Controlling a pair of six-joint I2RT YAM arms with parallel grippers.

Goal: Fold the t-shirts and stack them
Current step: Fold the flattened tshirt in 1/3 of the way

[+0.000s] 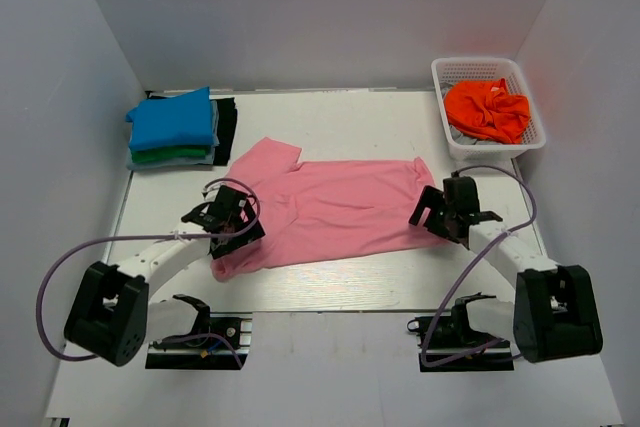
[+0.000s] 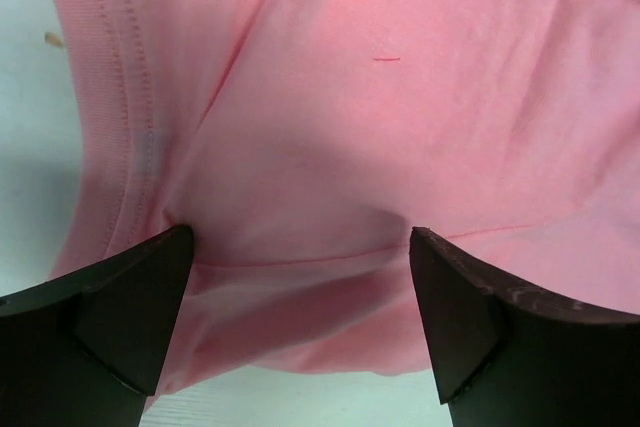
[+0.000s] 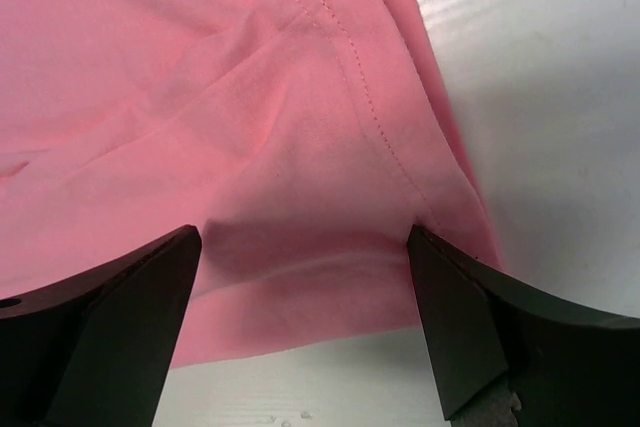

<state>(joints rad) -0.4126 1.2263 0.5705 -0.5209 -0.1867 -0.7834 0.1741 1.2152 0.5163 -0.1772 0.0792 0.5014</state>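
Observation:
A light pink t-shirt (image 1: 340, 207) lies spread on the table, partly folded lengthwise. My left gripper (image 1: 235, 232) is open over its near left corner; in the left wrist view the pink cloth (image 2: 380, 127) fills the frame, its near edge bunched between the gripper's (image 2: 300, 237) spread fingers. My right gripper (image 1: 440, 219) is open over the near right corner; in the right wrist view the hemmed cloth (image 3: 200, 97) lies between this gripper's (image 3: 305, 237) fingers. A folded bright blue shirt (image 1: 172, 119) tops a stack with a green one (image 1: 170, 157). An orange shirt (image 1: 487, 109) lies crumpled in the basket.
The white lattice basket (image 1: 480, 63) stands at the back right corner. A black cloth (image 1: 228, 127) lies beside the stack at the back left. White walls enclose the table (image 1: 340, 287) on three sides.

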